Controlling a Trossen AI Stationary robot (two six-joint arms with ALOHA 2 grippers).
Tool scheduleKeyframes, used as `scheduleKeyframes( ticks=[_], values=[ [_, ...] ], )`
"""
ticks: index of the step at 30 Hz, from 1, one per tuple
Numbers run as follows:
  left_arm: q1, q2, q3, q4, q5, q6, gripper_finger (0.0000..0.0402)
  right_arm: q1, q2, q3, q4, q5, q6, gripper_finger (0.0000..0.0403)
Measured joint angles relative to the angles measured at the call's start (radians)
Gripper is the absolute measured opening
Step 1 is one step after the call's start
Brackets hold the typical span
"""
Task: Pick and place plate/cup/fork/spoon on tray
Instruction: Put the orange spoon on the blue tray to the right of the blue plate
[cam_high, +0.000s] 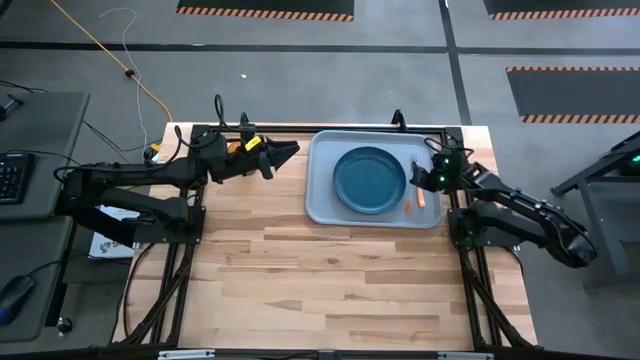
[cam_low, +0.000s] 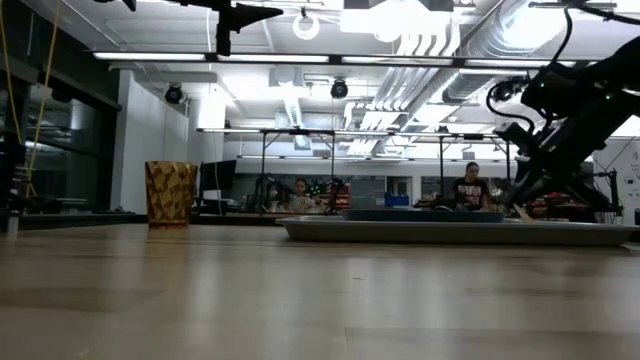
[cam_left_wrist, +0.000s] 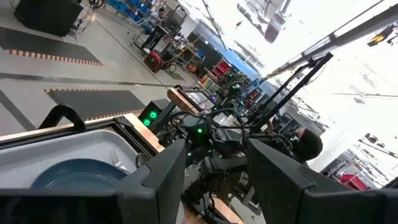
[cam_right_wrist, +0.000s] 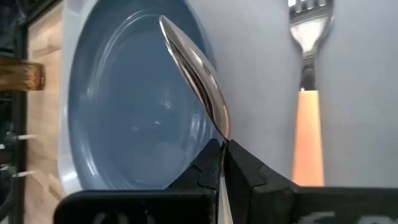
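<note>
My table from above: tray at twelve o'clock, my arms at nine and three.

The plate sits in the tray, left of its middle; the fork lies in the tray at the plate's three o'clock. My right gripper hangs over that side, pinching the spoon above the plate's rim. My left gripper is at the tray's ten o'clock. The cup stands far left in the low view.

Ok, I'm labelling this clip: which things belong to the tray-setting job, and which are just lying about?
Job: tray, plate, fork, cup, spoon held by right gripper; left gripper open beside the tray.
Lying about: keyboard, yellow cable.
</note>
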Motion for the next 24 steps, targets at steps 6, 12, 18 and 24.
scheduleKeyframes(
  ticks=[6,12,18,24],
  values=[
    [0.0,0.0,0.0,0.001,0.003,0.0,0.0161,-0.045,0.105,0.012,0.004,-0.02,-0.091,0.0],
    [0.0,0.0,0.0,0.001,0.011,0.0,0.0161,-0.065,0.206,0.012,0.085,-0.04,-0.135,0.0],
    [0.0,0.0,0.0,0.001,0.011,0.0,0.0161,-0.065,0.234,0.012,0.115,-0.009,-0.128,0.0001],
    [0.0,0.0,0.0,0.002,0.011,0.0,0.0161,-0.065,0.234,0.012,0.116,0.043,-0.111,0.002]
  ],
)
